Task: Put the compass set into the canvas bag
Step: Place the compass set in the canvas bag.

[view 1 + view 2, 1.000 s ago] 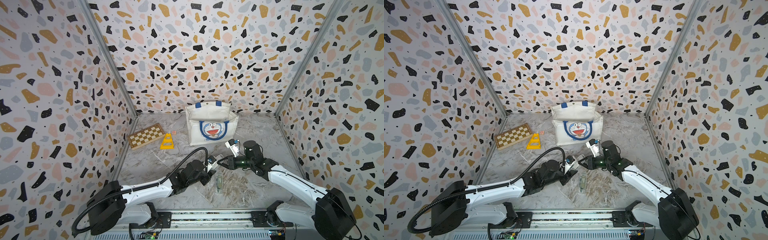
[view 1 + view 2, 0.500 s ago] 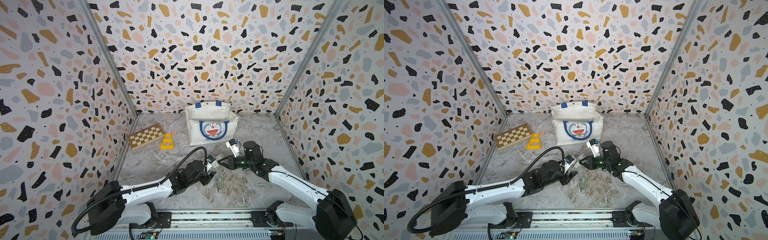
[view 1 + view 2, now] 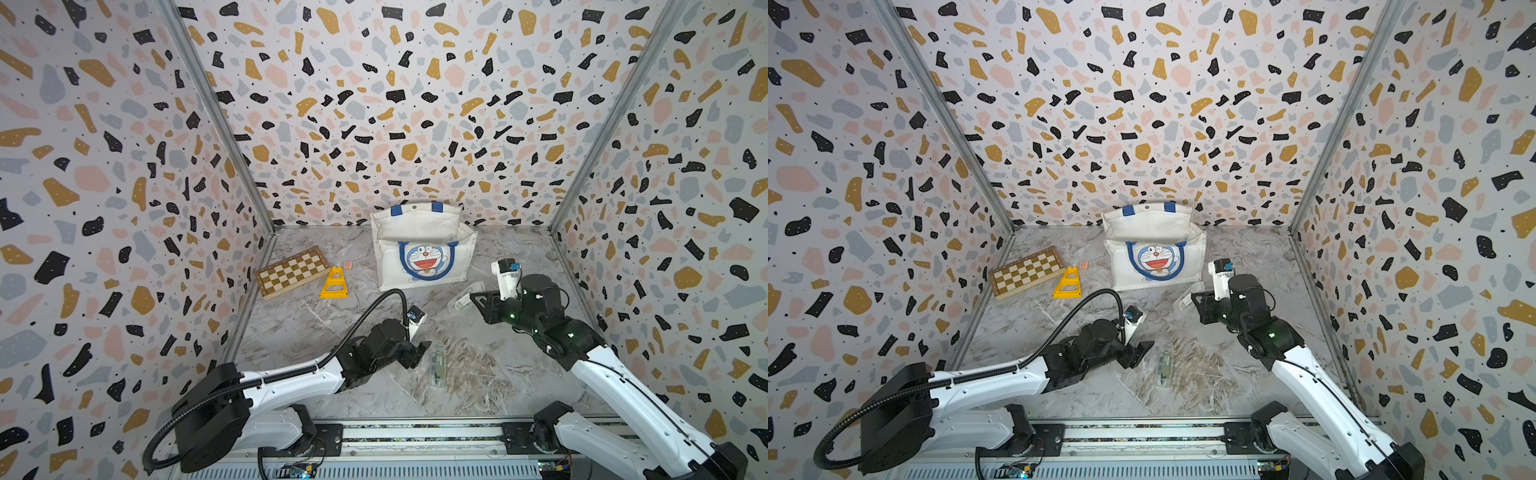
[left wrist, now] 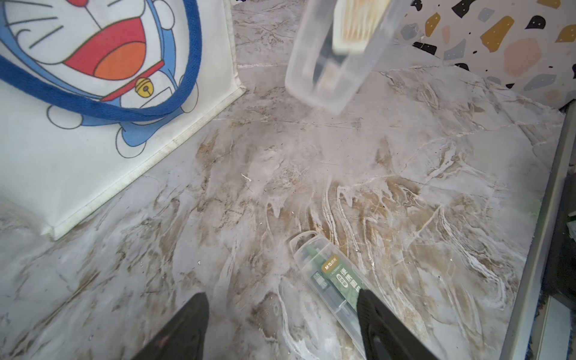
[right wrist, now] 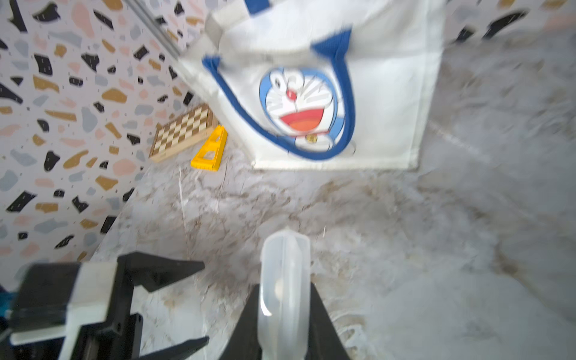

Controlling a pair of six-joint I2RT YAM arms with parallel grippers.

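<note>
Plastic compass set (image 3: 437, 365) lies on the worktop (image 3: 299, 328) beside my open left end effector (image 3: 419, 354), unbagged, while my right end effector (image 3: 476, 299) grips a clear shell (image 3: 464, 296) near the bag (image 3: 424, 253), so packing remains.

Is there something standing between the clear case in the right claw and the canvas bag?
Nothing visible. Only bare tabletop lies between the clear case, held in the right claw, and the canvas bag.
</note>
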